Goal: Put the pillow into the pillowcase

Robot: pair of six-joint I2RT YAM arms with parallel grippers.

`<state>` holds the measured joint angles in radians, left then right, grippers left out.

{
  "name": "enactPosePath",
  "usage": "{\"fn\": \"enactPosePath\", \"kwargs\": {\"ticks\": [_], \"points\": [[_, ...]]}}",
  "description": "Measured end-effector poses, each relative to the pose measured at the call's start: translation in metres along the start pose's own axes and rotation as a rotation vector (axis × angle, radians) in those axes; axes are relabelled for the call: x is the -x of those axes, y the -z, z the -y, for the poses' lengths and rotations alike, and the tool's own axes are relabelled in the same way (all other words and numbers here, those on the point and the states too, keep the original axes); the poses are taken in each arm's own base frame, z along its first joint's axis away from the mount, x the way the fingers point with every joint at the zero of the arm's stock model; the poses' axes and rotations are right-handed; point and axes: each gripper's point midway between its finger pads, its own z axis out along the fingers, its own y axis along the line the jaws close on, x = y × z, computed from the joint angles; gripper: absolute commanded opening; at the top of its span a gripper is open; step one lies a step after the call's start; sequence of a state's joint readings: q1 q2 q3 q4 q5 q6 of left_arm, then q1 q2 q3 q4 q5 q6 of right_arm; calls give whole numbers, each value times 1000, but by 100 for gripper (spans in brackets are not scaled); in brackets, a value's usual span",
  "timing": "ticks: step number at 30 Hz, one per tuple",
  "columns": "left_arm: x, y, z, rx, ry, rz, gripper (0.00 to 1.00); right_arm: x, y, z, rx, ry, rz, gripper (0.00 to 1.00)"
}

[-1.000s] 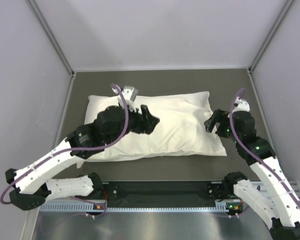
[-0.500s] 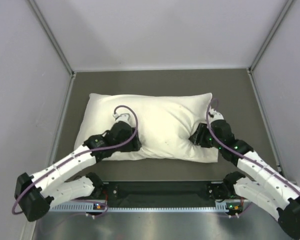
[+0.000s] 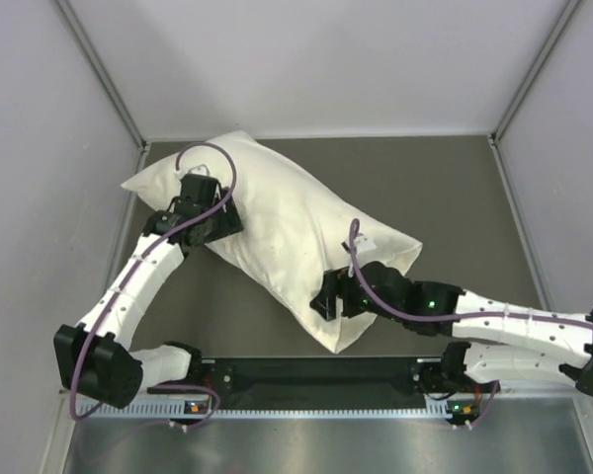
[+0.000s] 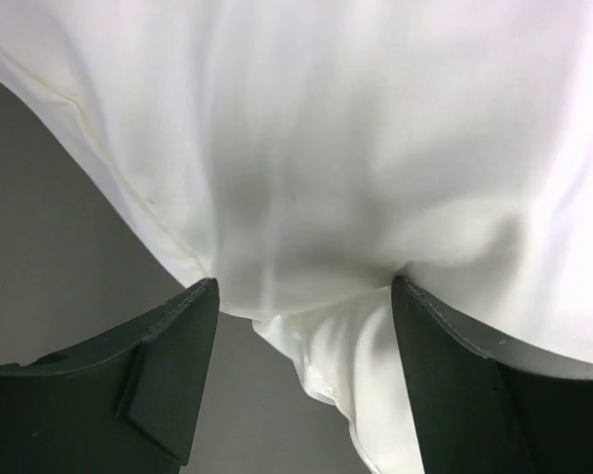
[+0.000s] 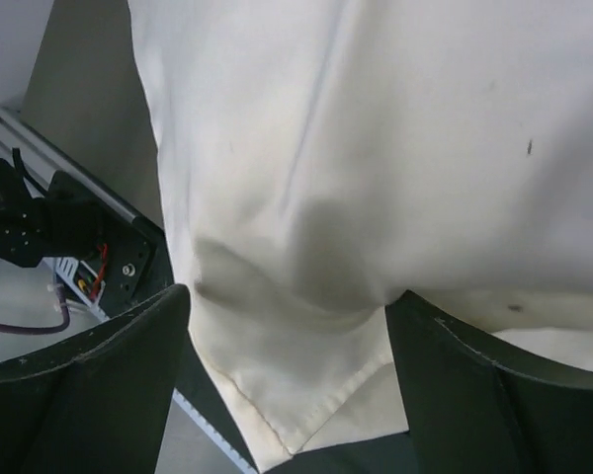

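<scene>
A plump cushion shape in cream pillowcase [image 3: 277, 222] fabric lies diagonally on the dark table, from the far left corner to the near middle. The pillow seems to be inside it; I cannot pick out bare pillow. My left gripper [image 3: 217, 212] is open over its left part; in the left wrist view the left gripper's fingers stand wide apart over white cloth [image 4: 326, 148] with a hem hanging below. My right gripper [image 3: 328, 301] is open over the near end; in the right wrist view the right gripper's fingers stand wide apart over creased cream cloth [image 5: 376, 148] with the stitched corner drooping.
The dark table mat [image 3: 455, 197] is bare to the right of the cushion. Grey walls close the left, back and right sides. The black and silver mounting rail [image 3: 316, 380] with the arm bases runs along the near edge.
The cushion lay flat and level; now it is turned diagonally. My left gripper has swung to the far left at one end, and my right gripper has moved left and nearer at the other corner.
</scene>
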<state>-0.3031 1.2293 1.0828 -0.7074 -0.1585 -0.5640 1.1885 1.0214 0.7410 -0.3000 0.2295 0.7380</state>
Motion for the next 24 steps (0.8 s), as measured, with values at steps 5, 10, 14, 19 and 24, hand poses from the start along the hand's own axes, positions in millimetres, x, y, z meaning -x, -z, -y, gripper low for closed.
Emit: {"fn": "enactPosePath", "kwargs": {"ticks": [5,10,14,19,24], "points": [[28,44,16,-86,-17,136,82,30,52,16,-11,-60,150,81],[20,92,36,-171,-89,195,83,46,90,41,-46,-137,267,73],[2,117,68,-252,-198,190,82,26,83,73,-162,-149,231,64],[-38,134,121,-335,-386,171,82,-1,64,119,-344,-155,144,56],[-91,143,175,-355,-595,177,85,-18,50,154,-447,-200,87,53]]}}
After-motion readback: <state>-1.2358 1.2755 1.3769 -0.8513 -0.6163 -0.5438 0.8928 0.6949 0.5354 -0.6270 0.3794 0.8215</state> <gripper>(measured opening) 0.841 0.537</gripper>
